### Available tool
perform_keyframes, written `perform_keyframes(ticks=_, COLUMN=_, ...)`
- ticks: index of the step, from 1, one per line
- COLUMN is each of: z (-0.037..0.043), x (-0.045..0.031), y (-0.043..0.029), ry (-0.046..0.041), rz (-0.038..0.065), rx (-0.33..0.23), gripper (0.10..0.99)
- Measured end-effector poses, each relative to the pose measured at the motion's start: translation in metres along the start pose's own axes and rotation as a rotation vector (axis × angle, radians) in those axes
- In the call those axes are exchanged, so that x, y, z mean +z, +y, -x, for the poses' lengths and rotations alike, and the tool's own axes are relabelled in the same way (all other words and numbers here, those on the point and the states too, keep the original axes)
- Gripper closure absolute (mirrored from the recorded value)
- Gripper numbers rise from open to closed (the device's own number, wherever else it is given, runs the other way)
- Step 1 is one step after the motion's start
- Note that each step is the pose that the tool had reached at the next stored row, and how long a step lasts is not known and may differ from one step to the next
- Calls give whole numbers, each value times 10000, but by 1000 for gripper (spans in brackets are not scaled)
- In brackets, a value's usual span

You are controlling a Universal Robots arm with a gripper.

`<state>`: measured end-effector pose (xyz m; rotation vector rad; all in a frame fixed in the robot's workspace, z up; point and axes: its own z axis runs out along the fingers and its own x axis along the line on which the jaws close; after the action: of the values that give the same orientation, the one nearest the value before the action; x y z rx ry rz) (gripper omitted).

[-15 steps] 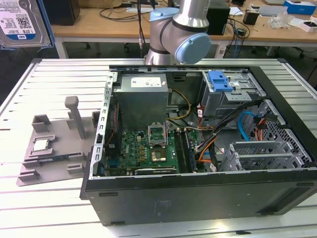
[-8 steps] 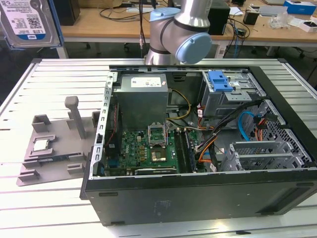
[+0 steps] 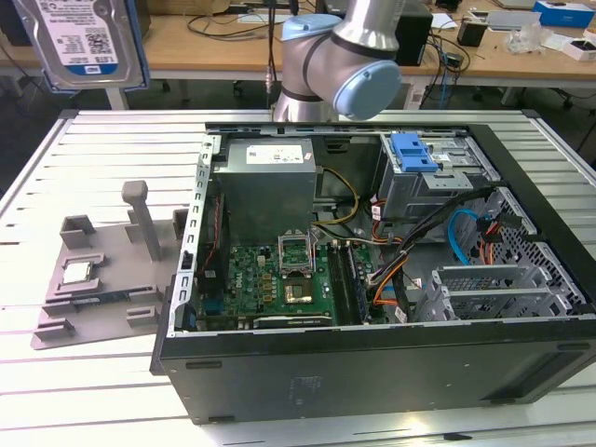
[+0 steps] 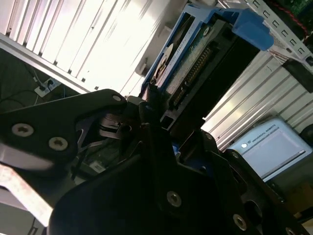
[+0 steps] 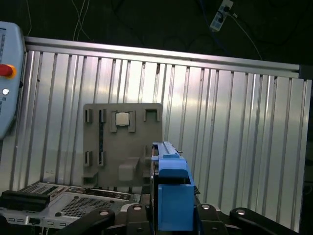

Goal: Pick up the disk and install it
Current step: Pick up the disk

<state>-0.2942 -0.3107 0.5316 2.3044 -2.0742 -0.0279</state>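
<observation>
While the gripper (image 5: 170, 215) is clamped on the disk (image 3: 82, 42), the disk hangs high at the exterior view's left, over the ribbed table (image 3: 56, 391). Below it lies a grey tray (image 3: 130, 279) with a small chip (image 3: 76, 272). Just beside stands the open computer case (image 3: 372, 368), with a blue caddy (image 3: 413, 152) and loose cables (image 3: 463, 235) inside.
</observation>
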Motion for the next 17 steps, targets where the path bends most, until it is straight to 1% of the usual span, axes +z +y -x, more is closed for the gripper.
perform_keyframes(ticks=2, z=-8, x=-3, y=-82, ry=0, rz=3, rx=0, gripper=718)
perform_keyframes(ticks=3, z=-17, x=-7, y=-163, ry=0, rz=8, rx=-1, gripper=718)
perform_keyframes(ticks=5, z=-28, x=-11, y=-267, ry=-1, rz=10, rx=-1, gripper=718)
perform_keyframes(ticks=6, z=-31, x=-12, y=-306, ry=-2, rz=12, rx=0, gripper=718)
perform_keyframes(ticks=7, z=-37, x=-15, y=-366, ry=-1, rz=16, rx=0, gripper=718)
perform_keyframes(ticks=13, z=-62, x=-26, y=-615, ry=-2, rz=24, rx=-1, gripper=718)
perform_keyframes(ticks=14, z=-68, x=-28, y=-674, ry=-2, rz=27, rx=-2, gripper=718)
perform_keyframes(ticks=16, z=-85, x=-35, y=-844, ry=-3, rz=32, rx=-3, gripper=718)
perform_keyframes(ticks=17, z=-88, x=-36, y=-879, ry=-3, rz=34, rx=-1, gripper=718)
